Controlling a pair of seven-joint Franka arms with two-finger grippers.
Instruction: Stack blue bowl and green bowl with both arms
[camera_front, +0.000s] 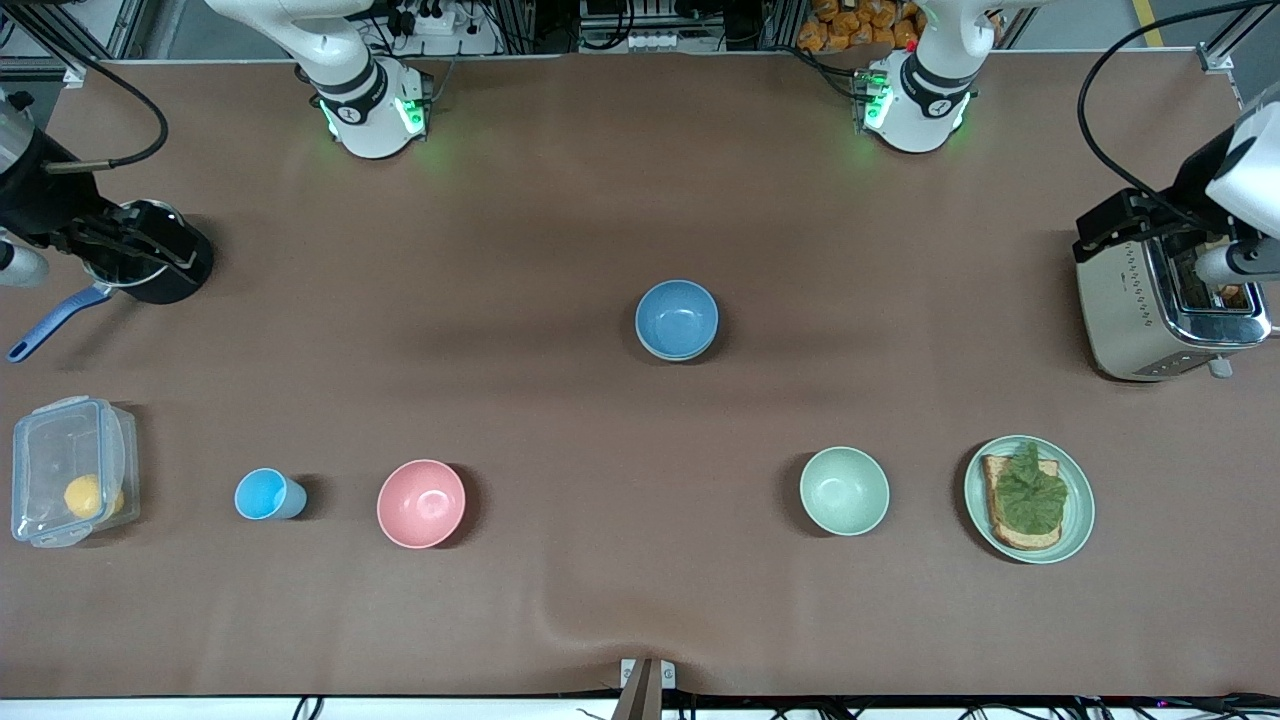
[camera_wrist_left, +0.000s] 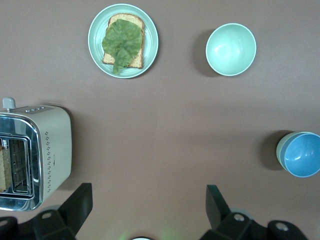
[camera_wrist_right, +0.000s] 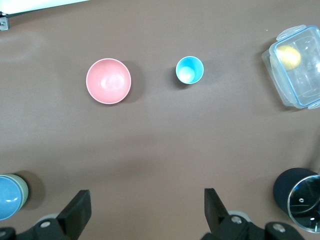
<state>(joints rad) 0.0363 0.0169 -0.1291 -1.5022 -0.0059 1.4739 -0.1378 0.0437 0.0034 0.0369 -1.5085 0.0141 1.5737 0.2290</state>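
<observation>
The blue bowl (camera_front: 677, 318) sits nested in the green bowl in the middle of the table. In the left wrist view the blue bowl (camera_wrist_left: 301, 154) shows with the sage green bowl's rim (camera_wrist_left: 280, 149) around it. The right wrist view shows the blue bowl (camera_wrist_right: 6, 198) and the green bowl's side (camera_wrist_right: 22, 186) too. My left gripper (camera_wrist_left: 149, 200) is open and empty, held high over the toaster's end of the table. My right gripper (camera_wrist_right: 147, 205) is open and empty, held high near the black pot. Both are apart from the bowls.
A mint-green bowl (camera_front: 844, 490) and a plate (camera_front: 1084, 510) with toast and lettuce lie nearer the front camera. A toaster (camera_front: 1160, 310) stands at the left arm's end. A pink bowl (camera_front: 421, 503), light-blue cup (camera_front: 265, 494), clear box (camera_front: 70, 470) and black pot (camera_front: 165, 270) stand toward the right arm's end.
</observation>
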